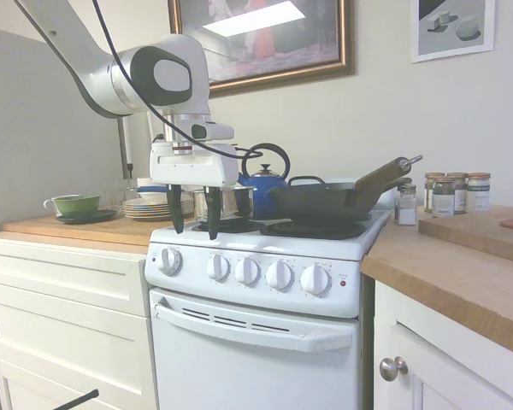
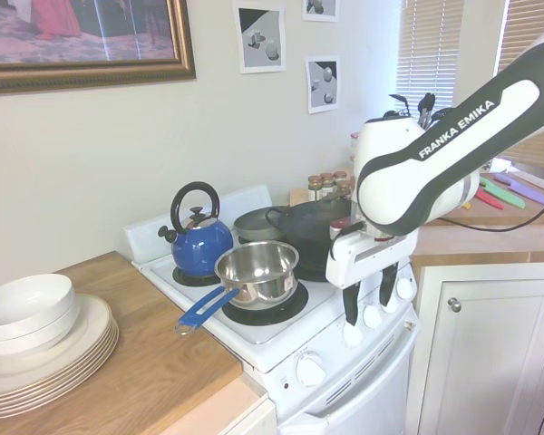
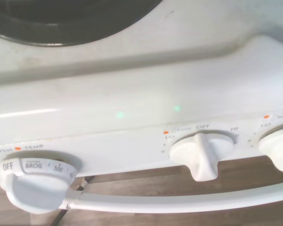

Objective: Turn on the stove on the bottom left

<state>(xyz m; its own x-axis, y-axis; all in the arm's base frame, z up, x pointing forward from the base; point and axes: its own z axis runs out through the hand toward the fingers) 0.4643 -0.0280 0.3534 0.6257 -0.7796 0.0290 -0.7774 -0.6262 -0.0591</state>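
- The stove [image 1: 265, 299] is white and stands between a white cabinet [image 1: 64, 316] and a wooden counter [image 1: 462, 273].
- Five round knobs [image 1: 246, 272] sit in a row on its front panel — a small red light [image 1: 343, 283] is at the end of the row.
- The gripper [image 1: 194, 220] hangs above the front edge of the stove, over the space between the first two knobs; its dark fingers [image 1: 176, 213] point down and stand apart.
- On the burners are a blue kettle [image 1: 265, 181] and a black pan [image 1: 325, 201].
- Spice jars [image 1: 453, 193] stand by the wall on the counter — a green cup [image 1: 75, 204] and stacked plates [image 1: 150, 207] are on the other side.
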